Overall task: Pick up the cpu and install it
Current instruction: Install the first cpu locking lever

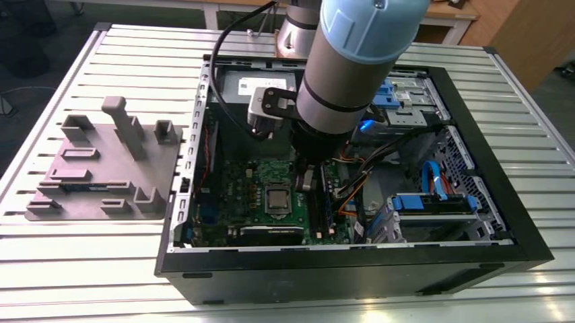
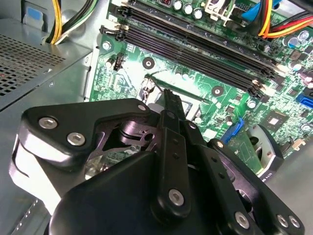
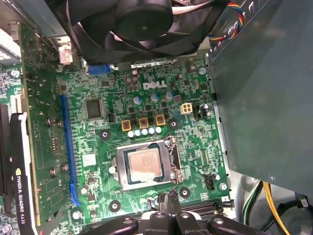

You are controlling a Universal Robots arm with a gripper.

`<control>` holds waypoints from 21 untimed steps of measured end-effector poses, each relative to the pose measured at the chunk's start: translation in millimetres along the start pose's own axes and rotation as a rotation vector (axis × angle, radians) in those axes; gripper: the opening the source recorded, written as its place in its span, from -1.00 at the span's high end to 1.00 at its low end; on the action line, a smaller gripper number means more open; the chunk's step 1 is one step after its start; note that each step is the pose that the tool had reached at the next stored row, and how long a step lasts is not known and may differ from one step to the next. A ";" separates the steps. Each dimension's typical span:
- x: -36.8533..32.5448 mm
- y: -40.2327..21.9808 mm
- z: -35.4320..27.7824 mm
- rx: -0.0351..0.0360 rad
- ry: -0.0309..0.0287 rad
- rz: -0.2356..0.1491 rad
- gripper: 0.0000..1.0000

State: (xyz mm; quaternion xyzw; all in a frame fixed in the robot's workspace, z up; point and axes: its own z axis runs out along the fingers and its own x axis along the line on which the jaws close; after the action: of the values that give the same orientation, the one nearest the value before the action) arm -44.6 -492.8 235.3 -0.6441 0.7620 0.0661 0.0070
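The cpu (image 3: pixel 143 164), a small square chip with a silver-grey top, lies flat in the metal-framed socket on the green motherboard (image 3: pixel 98 142). The exterior view shows the cpu (image 1: pixel 277 199) in the middle of the board inside the open computer case (image 1: pixel 359 266). My gripper (image 3: pixel 168 199) hangs just beside the socket on the memory-slot side, apart from the chip. Its two black fingers are shut together with nothing between them. In the second wrist view my gripper (image 2: pixel 169 97) points down at the board near the socket, and its linkage hides the chip.
A black fan (image 3: pixel 137 24), a grey metal box (image 3: pixel 264 98) and a graphics card (image 3: pixel 14 171) surround the socket. Black memory slots (image 2: pixel 195 44) run beside it. Coloured cables (image 1: pixel 355 192) and blue drive parts (image 1: pixel 431 202) fill the case's right. A grey parts fixture (image 1: pixel 99 168) lies outside.
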 end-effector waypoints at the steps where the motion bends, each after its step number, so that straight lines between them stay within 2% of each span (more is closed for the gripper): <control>1: 0.0 0.0 0.0 0.0000 0.0000 0.000 0.80; 5: 1.5 -0.2 1.1 0.0002 0.0017 0.000 0.80; 10: 5.0 -1.0 3.0 0.0012 0.0097 -0.003 0.80; 16: 11.8 -2.1 3.4 0.0016 0.0147 -0.007 0.80; 21: 13.0 -2.5 5.5 0.0019 0.0174 -0.009 0.80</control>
State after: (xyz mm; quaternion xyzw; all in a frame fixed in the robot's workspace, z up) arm -44.7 -505.3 228.3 -0.6479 0.7593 0.0598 0.0013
